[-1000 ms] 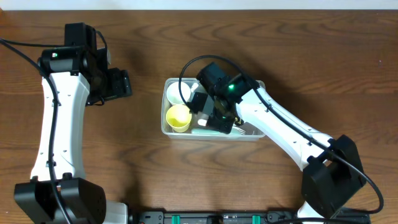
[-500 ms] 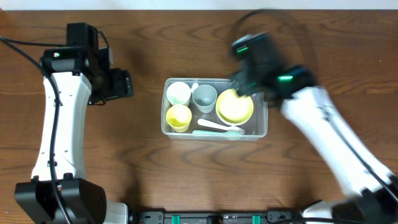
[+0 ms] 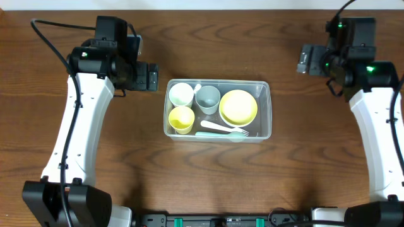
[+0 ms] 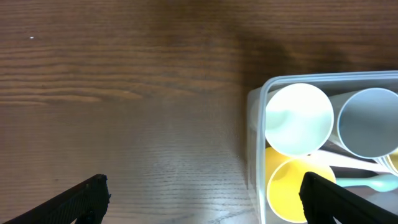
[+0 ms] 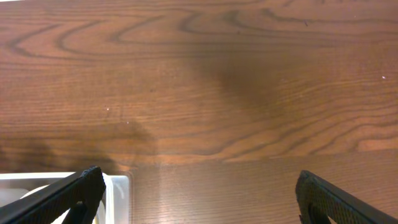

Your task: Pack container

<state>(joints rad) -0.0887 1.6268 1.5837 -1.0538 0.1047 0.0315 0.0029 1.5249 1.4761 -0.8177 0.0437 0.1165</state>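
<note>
The clear rectangular container [image 3: 264, 87] sits mid-table. Inside are a white cup [image 3: 180, 94], a grey cup [image 3: 207, 98], a yellow cup [image 3: 180, 119], a yellow bowl [image 3: 238, 106] and pale green cutlery [image 3: 221, 130]. My left gripper [image 3: 152, 77] is open and empty, just left of the container's far left corner; its wrist view shows the container's rim [image 4: 256, 99] with the white cup [image 4: 298, 118], grey cup [image 4: 369, 121] and yellow cup [image 4: 301, 190]. My right gripper [image 3: 305, 61] is open and empty, up and to the right of the container; only the container's corner [image 5: 118, 185] shows in its wrist view.
Bare brown wooden table [image 3: 208, 176] surrounds the container. A black rail [image 3: 221, 221] runs along the front edge. Cables trail from both arms at the far side.
My right arm has lifted out of the container and swung to the far right. My left gripper has moved right, closer to the container. The yellow bowl now shows in the container.
</note>
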